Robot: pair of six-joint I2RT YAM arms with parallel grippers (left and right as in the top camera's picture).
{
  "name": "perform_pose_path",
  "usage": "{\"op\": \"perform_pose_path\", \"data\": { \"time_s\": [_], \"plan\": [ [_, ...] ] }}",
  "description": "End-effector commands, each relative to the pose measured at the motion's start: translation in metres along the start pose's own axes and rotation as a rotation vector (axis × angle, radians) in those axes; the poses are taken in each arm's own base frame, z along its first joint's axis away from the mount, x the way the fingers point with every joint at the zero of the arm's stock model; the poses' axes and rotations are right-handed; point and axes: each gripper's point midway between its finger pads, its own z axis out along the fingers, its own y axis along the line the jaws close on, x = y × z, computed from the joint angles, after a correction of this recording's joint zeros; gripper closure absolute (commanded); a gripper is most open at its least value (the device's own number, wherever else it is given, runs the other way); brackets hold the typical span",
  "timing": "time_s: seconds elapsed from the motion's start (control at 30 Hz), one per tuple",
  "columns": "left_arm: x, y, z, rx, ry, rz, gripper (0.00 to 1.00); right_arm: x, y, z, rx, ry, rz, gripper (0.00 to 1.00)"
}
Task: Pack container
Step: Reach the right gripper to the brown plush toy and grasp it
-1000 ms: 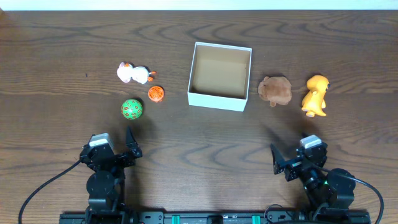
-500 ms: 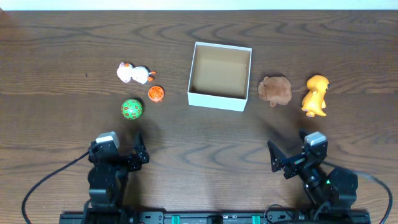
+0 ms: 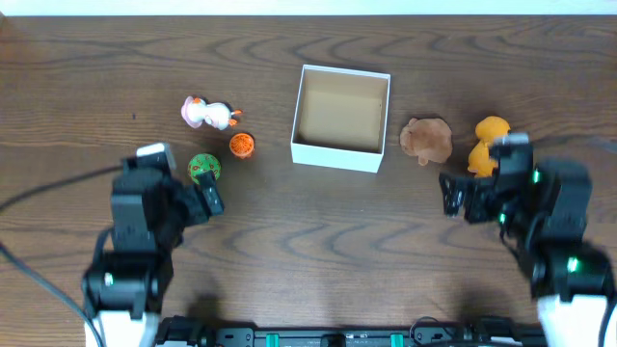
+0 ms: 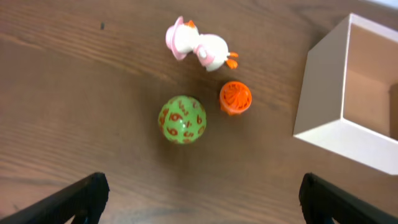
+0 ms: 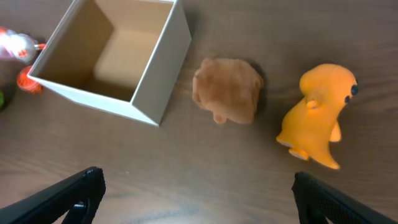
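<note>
The container, a white box with a tan inside (image 3: pixel 333 154), stands empty at the table's middle back; it also shows in the left wrist view (image 4: pixel 329 134) and the right wrist view (image 5: pixel 168 68). Left of it lie a pink-and-white duck toy (image 3: pixel 206 114) (image 4: pixel 199 48), a small orange ball (image 3: pixel 241 145) (image 4: pixel 236 98) and a green ball with red marks (image 3: pixel 201 168) (image 4: pixel 182 119). Right of it lie a brown plush (image 3: pixel 427 140) (image 5: pixel 227 89) and an orange figure (image 3: pixel 487 135) (image 5: pixel 317 115). My left gripper (image 3: pixel 198 198) (image 4: pixel 202 199) is open and empty, high above the table and still well short of the green ball. My right gripper (image 3: pixel 461 198) (image 5: pixel 199 193) is open and empty, high above the table and still well short of the plush.
The dark wood table (image 3: pixel 308 241) carries nothing else. The right arm's body partly covers the orange figure in the overhead view. Cables trail from both arms toward the front edge.
Both arms have risen and reached away from the front edge: the left toward the green ball, the right toward the plush and orange figure. No toy has moved.
</note>
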Motion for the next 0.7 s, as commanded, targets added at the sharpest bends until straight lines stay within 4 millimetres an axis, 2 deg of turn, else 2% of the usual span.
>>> {"op": "perform_pose_path", "data": {
  "time_s": [0.0, 0.13, 0.23, 0.37, 0.6, 0.67],
  "plan": [
    [-0.024, -0.005, 0.002, -0.019, 0.041, 0.043, 0.02, -0.032, -0.004, 0.004, 0.024, 0.044, -0.051, 0.01],
    [-0.031, -0.005, 0.013, -0.047, 0.127, 0.044, 0.02, -0.050, -0.015, 0.027, 0.057, 0.149, -0.035, 0.01],
    [-0.032, 0.001, 0.024, -0.071, 0.171, 0.030, 0.02, -0.060, -0.012, 0.058, 0.000, 0.176, -0.023, 0.01],
    [-0.026, 0.012, 0.037, -0.103, 0.219, 0.006, 0.02, -0.047, -0.007, 0.100, -0.094, 0.254, 0.010, 0.01],
    [-0.019, 0.025, 0.045, -0.136, 0.267, -0.020, 0.02, -0.011, -0.036, 0.163, 0.004, 0.395, 0.164, 0.01],
    [-0.018, 0.025, 0.046, -0.137, 0.271, -0.020, 0.02, -0.006, -0.038, 0.176, 0.006, 0.406, 0.171, 0.01]
  ]
}}
